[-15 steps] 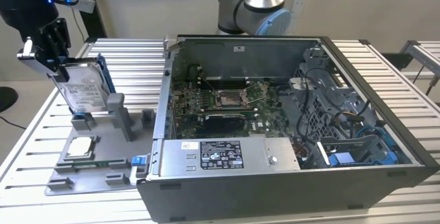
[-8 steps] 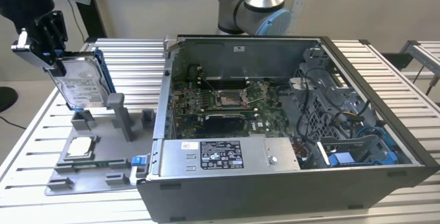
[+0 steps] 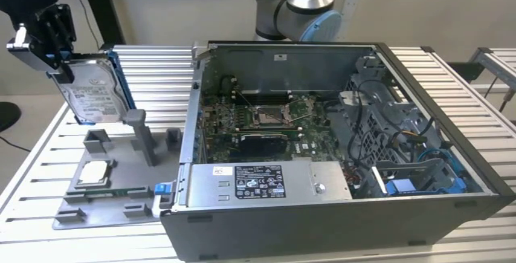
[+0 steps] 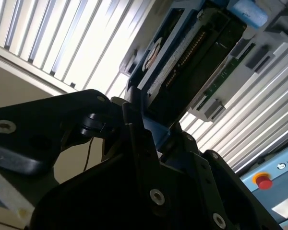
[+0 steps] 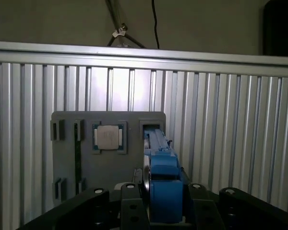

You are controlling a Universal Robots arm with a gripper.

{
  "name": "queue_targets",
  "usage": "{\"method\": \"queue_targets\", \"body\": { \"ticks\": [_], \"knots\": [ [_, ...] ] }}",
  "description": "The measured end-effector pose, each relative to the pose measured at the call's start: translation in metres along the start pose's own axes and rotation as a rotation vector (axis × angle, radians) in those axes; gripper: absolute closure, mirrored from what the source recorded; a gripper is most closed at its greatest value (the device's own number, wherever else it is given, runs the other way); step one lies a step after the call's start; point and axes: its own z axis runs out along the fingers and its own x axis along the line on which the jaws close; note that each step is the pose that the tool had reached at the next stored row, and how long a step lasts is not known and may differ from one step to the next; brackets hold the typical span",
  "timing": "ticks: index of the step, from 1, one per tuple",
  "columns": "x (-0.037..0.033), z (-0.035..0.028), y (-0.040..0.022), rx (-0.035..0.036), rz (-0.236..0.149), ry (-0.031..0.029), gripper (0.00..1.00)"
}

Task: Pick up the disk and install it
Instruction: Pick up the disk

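gripper (image 3: 66, 56) clamped on the disk (image 3: 90, 94), upright above grey plate (image 3: 129, 177) | first wrist view: chip (image 5: 108, 137) on plate | exterior view: open computer case (image 3: 322, 230) beside plate

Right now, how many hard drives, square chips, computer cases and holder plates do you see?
Silver hard drive with blue plastic frame: 1
Small square silver chip: 1
Open grey metal computer case: 1
Flat grey holder plate: 1
Total: 4
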Motion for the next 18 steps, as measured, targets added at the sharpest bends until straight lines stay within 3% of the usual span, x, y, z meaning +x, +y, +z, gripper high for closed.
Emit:
{"method": "queue_targets", "body": {
  "ticks": [18],
  "knots": [
    [-0.0013,-0.0391,0.0005,0.0000,0.000,0.0000,1.00]
  ]
}}
